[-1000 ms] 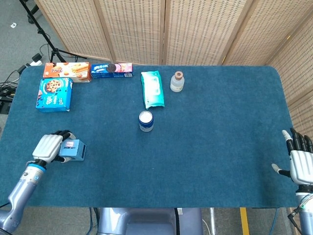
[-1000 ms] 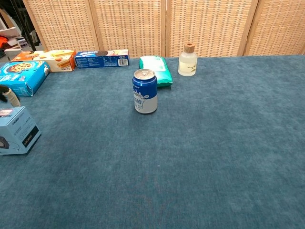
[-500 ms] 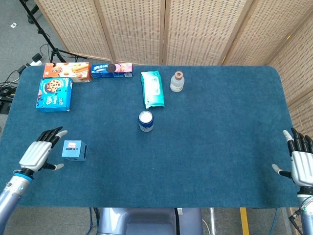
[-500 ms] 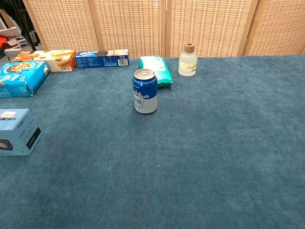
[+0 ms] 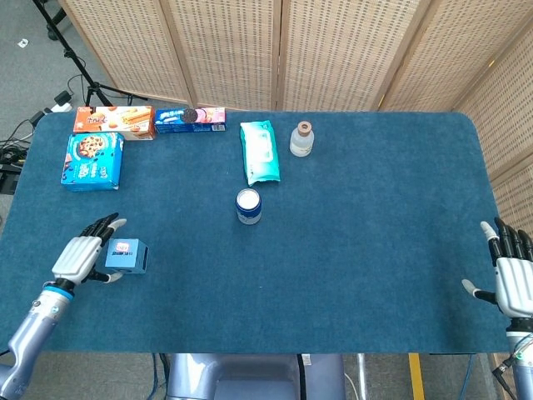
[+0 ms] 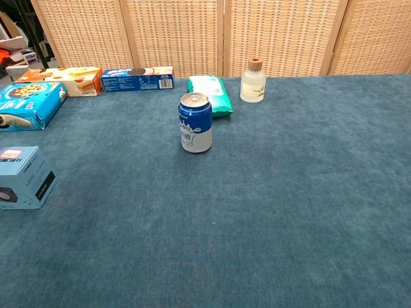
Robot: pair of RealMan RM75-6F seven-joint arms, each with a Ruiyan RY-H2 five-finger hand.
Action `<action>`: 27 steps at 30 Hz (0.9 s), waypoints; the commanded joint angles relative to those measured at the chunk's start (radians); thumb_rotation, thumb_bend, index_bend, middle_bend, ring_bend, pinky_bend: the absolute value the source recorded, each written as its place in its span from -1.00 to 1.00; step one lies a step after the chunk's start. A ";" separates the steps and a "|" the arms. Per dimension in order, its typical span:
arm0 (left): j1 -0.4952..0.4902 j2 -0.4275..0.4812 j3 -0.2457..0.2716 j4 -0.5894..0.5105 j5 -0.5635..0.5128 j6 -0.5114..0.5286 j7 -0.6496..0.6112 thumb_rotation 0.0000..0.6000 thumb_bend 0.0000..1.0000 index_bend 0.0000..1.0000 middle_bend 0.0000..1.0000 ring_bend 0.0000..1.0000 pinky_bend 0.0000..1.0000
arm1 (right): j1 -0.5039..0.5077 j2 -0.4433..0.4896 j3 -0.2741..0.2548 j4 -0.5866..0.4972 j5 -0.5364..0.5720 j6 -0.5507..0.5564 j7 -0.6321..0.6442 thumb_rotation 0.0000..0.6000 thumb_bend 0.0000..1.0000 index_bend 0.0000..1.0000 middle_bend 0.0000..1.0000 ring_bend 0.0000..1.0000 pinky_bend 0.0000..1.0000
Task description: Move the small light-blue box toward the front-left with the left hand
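Whereas half a second ago the left robot hand (image 5: 81, 256) was seen near the small light-blue box (image 5: 127, 256), slightly further left in the head view, it is now found just beside the box's left side, with its fingers spread and nothing held; whether a fingertip touches the box cannot be told. A second ago the box was gripped by that hand, and since then it has been left in nearly the same place, at the lower left of the frame, on the blue tabletop (image 5: 350, 217). In the chest view only a fingertip of the left robot hand is seen at the left edge, above the box. The right robot hand (image 5: 513, 279) is kept at the lower right corner of the head view, fingers apart and empty, unchanged across the frames. No shift is noted in the blue can (image 5: 248, 206), the green packet (image 5: 260, 152), the small bottle (image 5: 302, 139), or the three snack boxes (image 5: 93, 158) at the upper left.
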 commanded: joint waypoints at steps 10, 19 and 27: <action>0.007 -0.013 -0.014 0.044 0.055 0.047 -0.098 1.00 -0.06 0.07 -0.10 -0.15 -0.17 | 0.001 -0.004 0.000 0.003 0.007 -0.006 -0.006 1.00 -1.00 -1.00 -1.00 -1.00 -1.00; -0.088 0.184 0.028 -0.093 0.120 -0.180 -0.480 1.00 0.01 0.11 -0.05 -0.10 -0.13 | 0.003 -0.006 0.000 0.003 0.008 -0.009 -0.011 1.00 -1.00 -1.00 -1.00 -1.00 -1.00; -0.324 0.317 0.145 -0.080 0.360 -0.477 -0.927 1.00 0.01 0.14 -0.03 -0.08 -0.13 | 0.005 -0.010 -0.002 0.003 0.007 -0.011 -0.021 1.00 -1.00 -1.00 -1.00 -1.00 -1.00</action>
